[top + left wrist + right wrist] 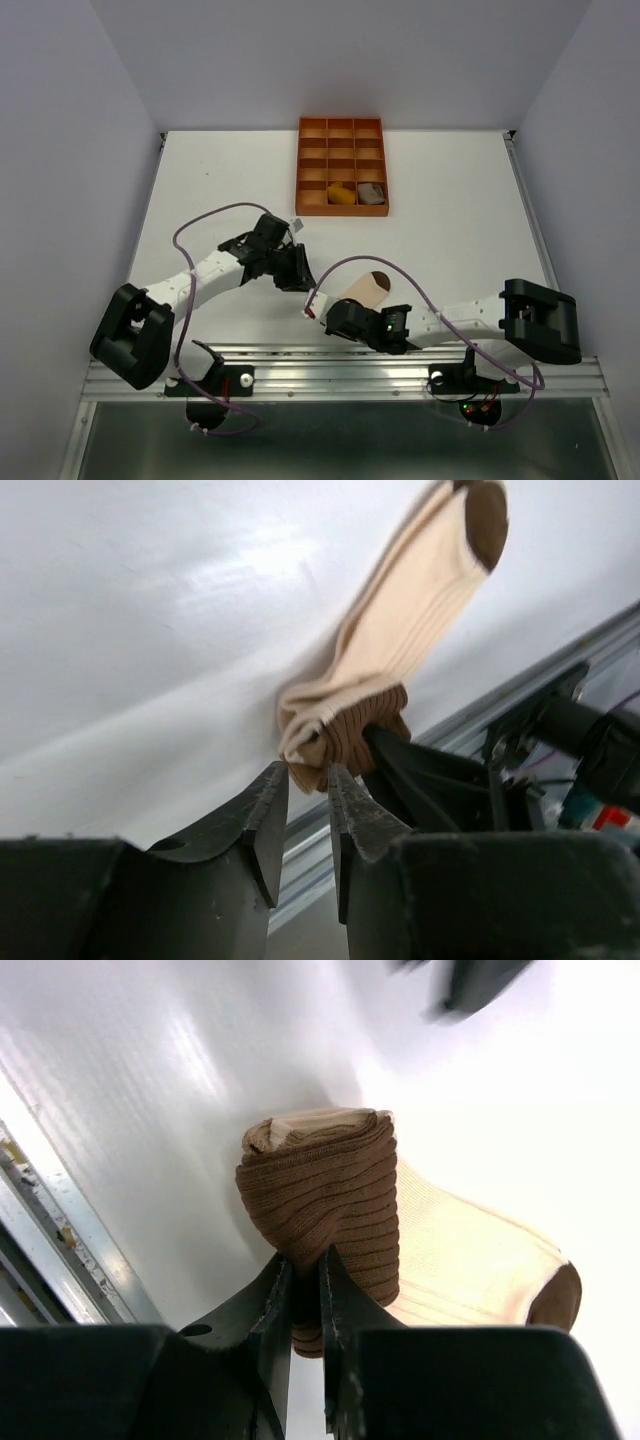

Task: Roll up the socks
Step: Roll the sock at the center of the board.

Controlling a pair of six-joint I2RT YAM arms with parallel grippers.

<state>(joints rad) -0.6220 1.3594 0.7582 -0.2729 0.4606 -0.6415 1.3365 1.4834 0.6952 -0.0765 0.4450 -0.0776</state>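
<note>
The brown-and-cream ribbed fabric sock (366, 290) lies on the white table (450, 220) by the near edge, its brown cuff rolled into a soft, light wad. The right gripper (305, 1268) pinches the wad's folds, jaws almost closed. The left gripper (305, 778), slightly parted, holds nothing beside it. Unless gripped across the roll, the springy knit would probably unwind.

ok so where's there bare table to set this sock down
Bare table right of the orange tray, down to the right arm; also left of the tray, behind the left arm. Crowded at the near middle, where both arms meet at the brown-and-cream sock.
</note>
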